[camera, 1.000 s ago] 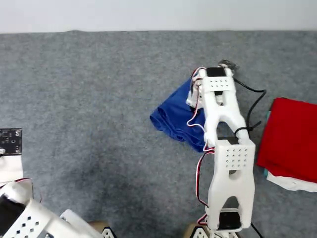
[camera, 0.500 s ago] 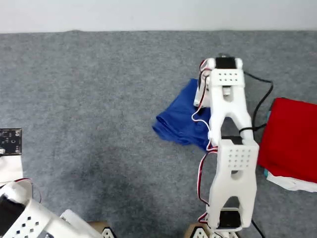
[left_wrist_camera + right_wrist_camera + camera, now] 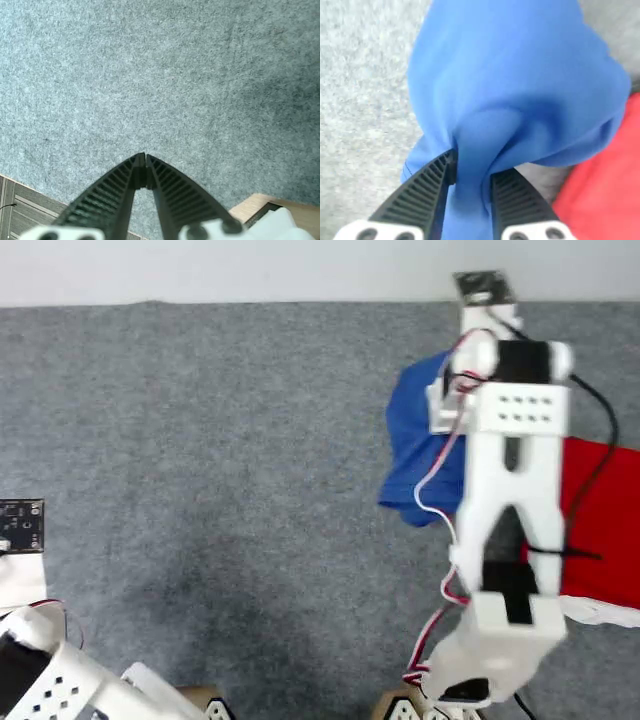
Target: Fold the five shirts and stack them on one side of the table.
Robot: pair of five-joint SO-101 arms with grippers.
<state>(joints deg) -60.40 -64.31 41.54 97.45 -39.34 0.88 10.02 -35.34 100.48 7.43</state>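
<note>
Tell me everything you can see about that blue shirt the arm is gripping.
The blue shirt is plain, bright blue soft cloth, bunched and crumpled rather than folded flat. The right gripper is shut on a pinched fold of it, and the rest hangs in loose, rounded drapes. It is over the grey felt-like table, beside the folded red shirt. Whether its lower edge touches either one cannot be told.
</note>
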